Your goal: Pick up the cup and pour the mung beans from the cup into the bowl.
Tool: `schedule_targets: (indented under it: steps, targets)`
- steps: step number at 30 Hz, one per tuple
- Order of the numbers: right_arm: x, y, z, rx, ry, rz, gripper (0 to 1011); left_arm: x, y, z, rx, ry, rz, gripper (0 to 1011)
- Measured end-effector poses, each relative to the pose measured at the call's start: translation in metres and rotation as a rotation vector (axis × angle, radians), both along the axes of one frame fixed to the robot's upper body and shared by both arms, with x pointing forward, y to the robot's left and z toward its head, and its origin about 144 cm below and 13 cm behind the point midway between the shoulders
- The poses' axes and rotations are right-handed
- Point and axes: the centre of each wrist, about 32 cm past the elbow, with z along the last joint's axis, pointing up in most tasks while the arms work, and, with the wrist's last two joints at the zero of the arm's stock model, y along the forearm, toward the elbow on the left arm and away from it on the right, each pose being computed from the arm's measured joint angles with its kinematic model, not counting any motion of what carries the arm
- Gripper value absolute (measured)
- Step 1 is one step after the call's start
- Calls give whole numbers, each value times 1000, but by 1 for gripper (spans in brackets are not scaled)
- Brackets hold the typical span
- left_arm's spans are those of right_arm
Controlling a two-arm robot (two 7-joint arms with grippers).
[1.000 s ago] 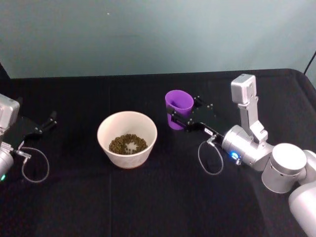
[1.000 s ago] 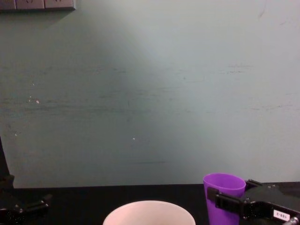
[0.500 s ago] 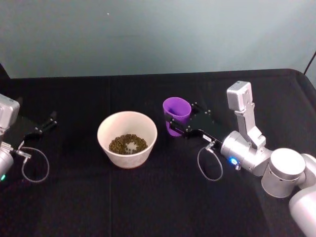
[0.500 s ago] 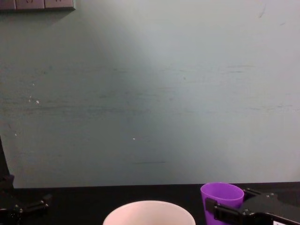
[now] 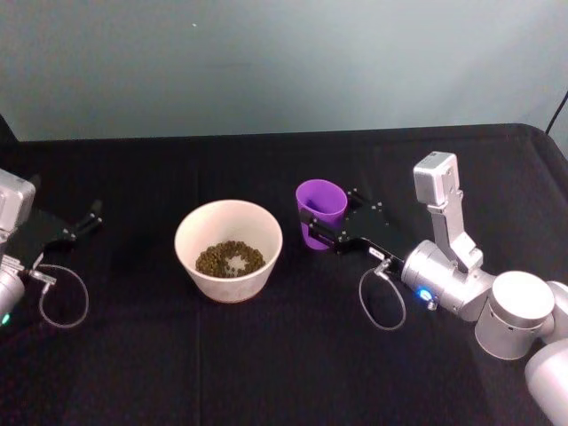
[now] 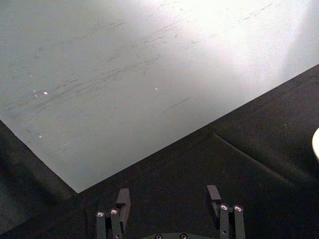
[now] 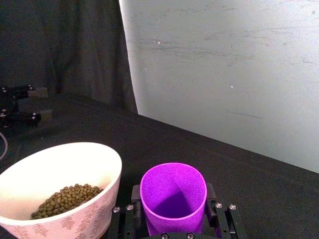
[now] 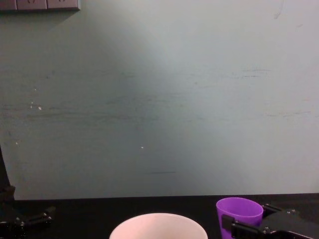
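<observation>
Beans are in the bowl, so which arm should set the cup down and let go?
Right. The right gripper already has its jaws around the cup, upright beside the bowl; the left gripper sits far off at the table's left edge.

From our head we look down on the whole table (image 5: 266, 355); our chest looks level, sharing the bowl (image 5: 229, 248) and cup (image 8: 239, 213).

We see a pale green wall (image 8: 159, 99) behind a black cloth-covered table (image 5: 266, 355). Grey sockets (image 8: 40, 5) sit high on the wall's left.
</observation>
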Motion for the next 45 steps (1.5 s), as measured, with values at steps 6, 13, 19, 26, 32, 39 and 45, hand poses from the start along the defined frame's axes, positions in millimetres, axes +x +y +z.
schedule_targets:
  steps: [6, 13, 19, 26, 32, 39, 45]
  targets:
    - [0, 0, -2, 5, 7, 2, 732, 0, 0, 0, 0, 0, 0, 1000]
    - [1, -1, -2, 12, 11, 6, 732, 0, 0, 0, 0, 0, 0, 1000]
    - [1, -1, -2, 12, 10, 7, 732, 0, 0, 0, 0, 0, 0, 1000]
    - [1, -1, -2, 12, 10, 6, 732, 0, 0, 0, 0, 0, 0, 1000]
    - [1, -1, -2, 11, 9, 6, 732, 0, 0, 0, 0, 0, 0, 1000]
    - [1, -1, -1, 8, 6, 8, 732, 0, 0, 0, 0, 0, 0, 1000]
    - [2, -1, -2, 3, 7, 17, 732, 0, 0, 0, 0, 0, 0, 1000]
